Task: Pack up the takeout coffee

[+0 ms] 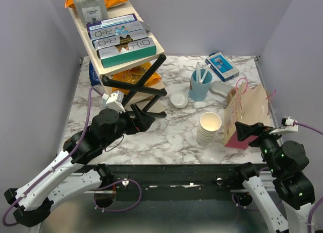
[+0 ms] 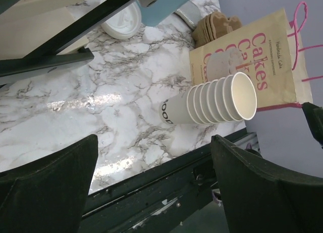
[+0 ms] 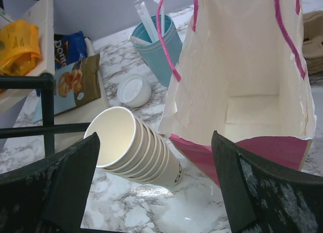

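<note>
Takeout coffee upright on the marble table, white lid on; side lettering not legible from any view. Sits just left of the light-blue mug holding white sticks, and just right of the black legs of the shelf stand. Well apart from both grippers.

Nearer the arms: stack of lidless paper cups, upright, just beside the paper bag with pink cord handles. Bag standing, mouth open, inner floor visible in the right wrist view. Pink "Cakes" print on the side facing the stack.

Left gripper – jaws spread wide, nothing between them, near the feet of the shelf stand, left of the coffee and closer to the arms.

Right gripper – jaws spread wide, nothing held, at the near side of the bag, pointed into its mouth.
</note>
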`<state>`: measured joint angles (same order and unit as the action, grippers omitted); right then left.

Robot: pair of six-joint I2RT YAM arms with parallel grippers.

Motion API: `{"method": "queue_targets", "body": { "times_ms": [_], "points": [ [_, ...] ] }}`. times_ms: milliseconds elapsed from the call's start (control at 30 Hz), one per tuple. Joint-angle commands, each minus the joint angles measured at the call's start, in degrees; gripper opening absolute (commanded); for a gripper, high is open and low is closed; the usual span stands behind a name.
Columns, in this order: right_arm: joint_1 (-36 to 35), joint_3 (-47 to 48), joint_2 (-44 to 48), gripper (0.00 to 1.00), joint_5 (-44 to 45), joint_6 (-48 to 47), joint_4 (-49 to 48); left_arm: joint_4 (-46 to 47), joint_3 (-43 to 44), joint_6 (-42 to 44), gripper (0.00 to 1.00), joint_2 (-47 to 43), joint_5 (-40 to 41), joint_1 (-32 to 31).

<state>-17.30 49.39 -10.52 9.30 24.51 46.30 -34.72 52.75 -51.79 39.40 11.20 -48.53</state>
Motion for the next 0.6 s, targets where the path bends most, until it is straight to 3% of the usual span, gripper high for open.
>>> {"method": "queue_targets", "body": {
  "times_ms": [0, 233, 567],
  "points": [
    [-0.10, 2.99, -1.52, 1.00, 3.79, 0.27, 3.18, -0.17, 4.20, 1.16, 0.99, 2.35, 1.17, -2.35],
    [-0.19, 8.88, -2.04, 1.00, 5.21, -2.27, 2.57, -0.35, 6.48, 1.77, 0.99, 7.17, 10.84, -11.66],
    [-0.19, 13.72, -5.20, 1.00, -8.84, -7.99, -2.70, 2.55, 16.67, 6.78, 0.99, 20.44, 20.26, -23.00]
  ]
}}
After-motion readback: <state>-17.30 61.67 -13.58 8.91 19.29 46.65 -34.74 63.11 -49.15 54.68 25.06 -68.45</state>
